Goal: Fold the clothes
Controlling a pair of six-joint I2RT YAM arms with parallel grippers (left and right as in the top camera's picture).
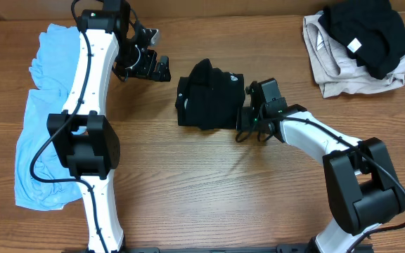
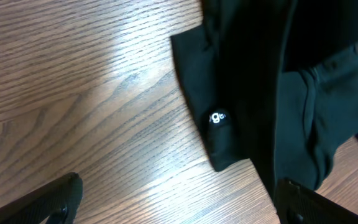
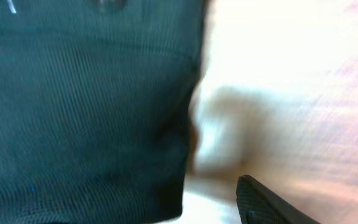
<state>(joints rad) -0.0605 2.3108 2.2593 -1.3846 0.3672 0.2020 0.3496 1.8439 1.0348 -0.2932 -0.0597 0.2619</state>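
Note:
A black garment (image 1: 209,95) lies folded in a compact bundle at the table's middle. My left gripper (image 1: 152,67) is open and empty just left of it. In the left wrist view both fingers show at the bottom corners of the left gripper (image 2: 179,208), with the black garment (image 2: 278,81) and its small white logo ahead to the right. My right gripper (image 1: 247,118) is at the garment's right edge. In the right wrist view the black fabric (image 3: 86,106) fills the left side. One finger of the right gripper (image 3: 188,202) stands apart at the lower right; the other is hidden by fabric.
A light blue garment (image 1: 44,119) lies spread along the left side under the left arm. A pile with a black garment (image 1: 368,28) on a beige one (image 1: 343,70) sits at the back right corner. Bare wooden table (image 1: 209,183) lies in front.

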